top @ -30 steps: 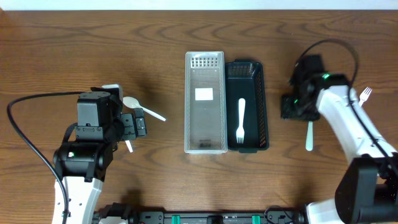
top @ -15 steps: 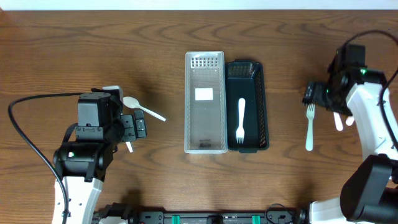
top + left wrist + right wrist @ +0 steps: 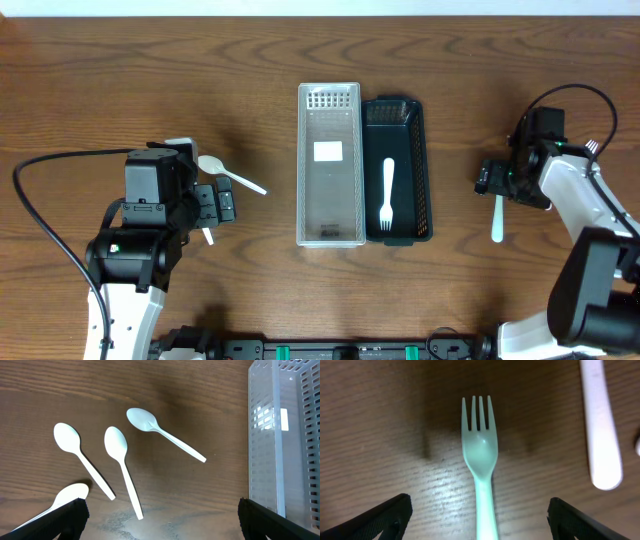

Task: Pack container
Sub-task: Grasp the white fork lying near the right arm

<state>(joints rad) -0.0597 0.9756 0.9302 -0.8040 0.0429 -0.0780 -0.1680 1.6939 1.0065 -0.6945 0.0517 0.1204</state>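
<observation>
Overhead first: a dark, strongly grained wooden table (image 3: 120, 80) fills the shot, with a pale strip (image 3: 320, 6) running along the top edge. Dead centre is the clear container (image 3: 329, 165), long and narrow. Right against its side sits the black basket (image 3: 397, 168), and one white fork (image 3: 386, 193) lies lengthwise inside that. At the left, the left gripper (image 3: 222, 200) hangs beside a white spoon (image 3: 232, 176). Over on the other side, the right gripper (image 3: 488, 181) is above a loose fork (image 3: 497, 215) on the bare wood, well apart from the basket. Another fork (image 3: 590, 150) is near the far edge.

Left wrist now: the fingers are spread wide at the bottom corners with nothing between them. Four white spoons (image 3: 122, 467) lie scattered on the grain, and the clear container's perforated wall is at the right.

Right wrist: the jaws are wide apart with the loose fork flat on the wood between them, tines pointing away, untouched. A white handle (image 3: 600, 425) lies at upper right.
</observation>
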